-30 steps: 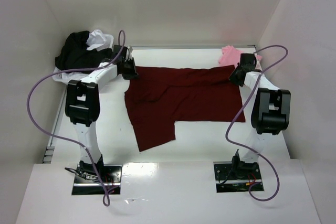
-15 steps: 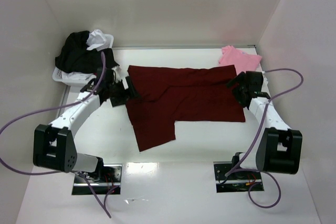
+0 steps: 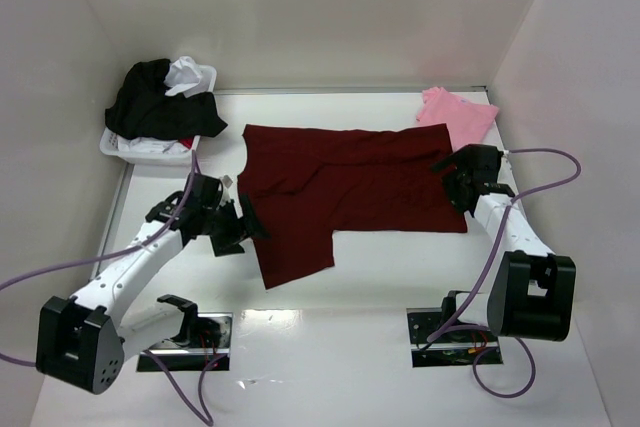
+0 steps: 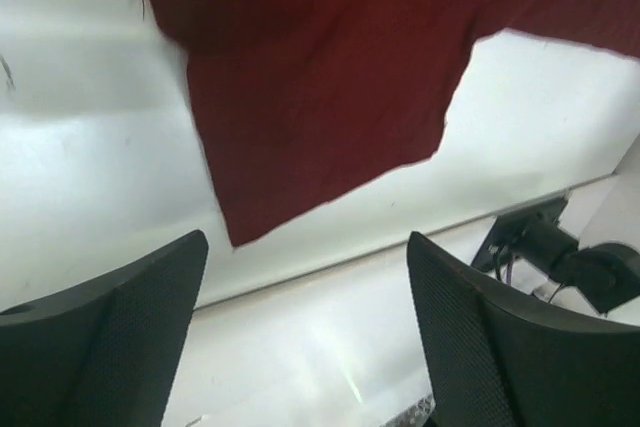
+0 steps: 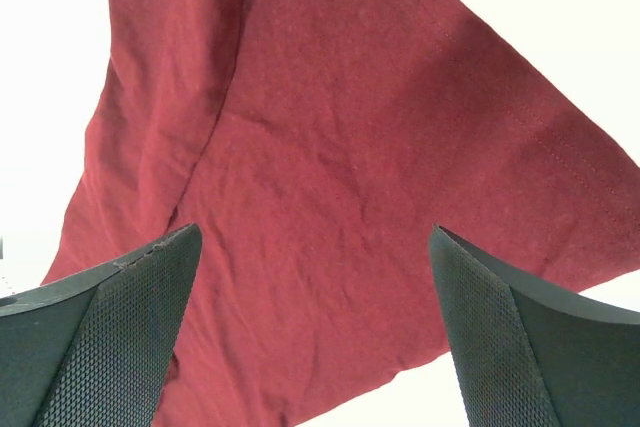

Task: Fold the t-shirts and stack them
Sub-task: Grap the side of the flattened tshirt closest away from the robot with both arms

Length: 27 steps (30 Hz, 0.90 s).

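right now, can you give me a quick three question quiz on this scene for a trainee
1. True or false: the left gripper is open and holds nothing.
2. The maroon tee is: A lying on the table; B lifted in the air; C rolled into a ball.
3. Fill in: the black tee is piled on the ___.
Key: 1 true; 2 A; 3 bin.
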### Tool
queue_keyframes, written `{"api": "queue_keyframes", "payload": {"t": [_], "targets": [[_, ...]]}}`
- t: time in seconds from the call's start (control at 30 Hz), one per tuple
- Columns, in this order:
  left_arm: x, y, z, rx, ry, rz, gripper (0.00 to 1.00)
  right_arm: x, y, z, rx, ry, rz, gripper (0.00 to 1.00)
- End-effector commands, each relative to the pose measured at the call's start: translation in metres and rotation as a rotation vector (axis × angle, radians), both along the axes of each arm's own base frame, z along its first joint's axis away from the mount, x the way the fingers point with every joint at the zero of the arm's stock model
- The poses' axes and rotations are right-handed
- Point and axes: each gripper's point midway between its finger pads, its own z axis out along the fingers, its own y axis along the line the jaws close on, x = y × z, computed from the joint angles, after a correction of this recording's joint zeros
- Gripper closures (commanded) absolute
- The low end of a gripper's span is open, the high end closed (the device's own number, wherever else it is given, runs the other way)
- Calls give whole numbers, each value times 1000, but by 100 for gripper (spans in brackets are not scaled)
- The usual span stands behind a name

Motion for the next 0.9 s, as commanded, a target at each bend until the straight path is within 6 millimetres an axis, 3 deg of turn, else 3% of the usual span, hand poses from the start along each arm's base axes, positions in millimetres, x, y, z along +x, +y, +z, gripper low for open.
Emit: {"api": "queue_keyframes", "payload": {"t": [0.0, 0.1, 0.23, 0.67, 0.87], "targets": [[-27, -3, -9, -40, 110, 32, 14, -2, -8, 0, 16, -7, -77, 1], [-38, -2, -24, -19, 141, 18, 13, -4, -7, 2, 16, -7, -78, 1], [-46, -17, -33, -49, 173, -51, 13, -9, -7, 1, 5, 8, -65, 1], [-38, -27, -69, -11, 239, -96, 11, -13, -12, -1, -17, 42, -83, 1], [-45, -49, -75, 3, 274, -157, 16, -23, -16, -1, -3, 47, -154, 1]]}}
